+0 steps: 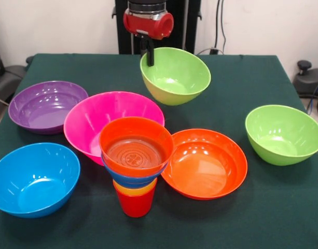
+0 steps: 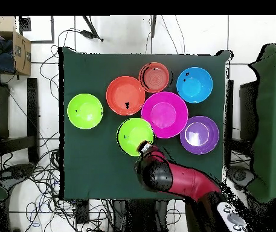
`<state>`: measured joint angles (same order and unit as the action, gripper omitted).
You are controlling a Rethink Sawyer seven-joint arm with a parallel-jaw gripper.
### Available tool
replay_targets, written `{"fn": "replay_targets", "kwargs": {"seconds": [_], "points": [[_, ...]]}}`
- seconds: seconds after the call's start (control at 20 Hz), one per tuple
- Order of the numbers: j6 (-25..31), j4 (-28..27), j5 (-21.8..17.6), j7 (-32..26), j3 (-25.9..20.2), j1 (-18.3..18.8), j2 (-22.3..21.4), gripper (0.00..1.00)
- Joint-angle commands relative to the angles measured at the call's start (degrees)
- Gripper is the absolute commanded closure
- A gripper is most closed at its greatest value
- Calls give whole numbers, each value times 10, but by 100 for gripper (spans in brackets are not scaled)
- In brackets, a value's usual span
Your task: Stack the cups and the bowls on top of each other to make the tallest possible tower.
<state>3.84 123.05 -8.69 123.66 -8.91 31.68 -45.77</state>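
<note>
1. Closest to me in the front view stands the tower (image 1: 135, 168): a narrow red cup (image 1: 134, 205) on the green table (image 1: 242, 88), an orange cup (image 1: 135, 189) nested in it, then a small blue bowl (image 1: 128, 178) and a small orange-red bowl (image 1: 136, 146) on top, widening upward like a funnel. Overhead shows only that top bowl's ringed floor (image 2: 155, 77); the layers underneath are hidden there.

2. To the left sits the light blue bowl (image 1: 34, 178), glossy and deep. To the right of the tower, touching or nearly so, lies the large orange-red bowl (image 1: 204, 163), shallow and shiny.

3. Just behind the tower is the large pink bowl (image 1: 112, 122), its rim partly covered by the stack. From above it reads as a full circle (image 2: 164, 114), sitting beside the orange-red bowl (image 2: 125, 95).

4. Out at the right edge rests a lime green bowl (image 1: 284, 134), well apart from the others. The purple bowl (image 1: 47, 106) sits far left.

5. Farthest back, the second lime green bowl (image 1: 175, 75) is tilted and lifted off the cloth. The gripper (image 1: 148, 54) is clamped on its rim, one dark finger (image 1: 149, 56) showing against the inner wall. Overhead, the red and black arm (image 2: 176, 178) leads to that grip, and the gripper's tip shows at the rim.
</note>
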Motion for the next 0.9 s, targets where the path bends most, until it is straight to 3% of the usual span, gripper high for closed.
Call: {"fn": "replay_targets", "kwargs": {"seconds": [0.05, 0.45, 0.9], "points": [[104, -50, 26, 4, -102, 23, -42, 100], [150, -68, 39, -10, -154, 70, -50, 100], [214, -121, 49, -19, -166, 78, -40, 100]]}}
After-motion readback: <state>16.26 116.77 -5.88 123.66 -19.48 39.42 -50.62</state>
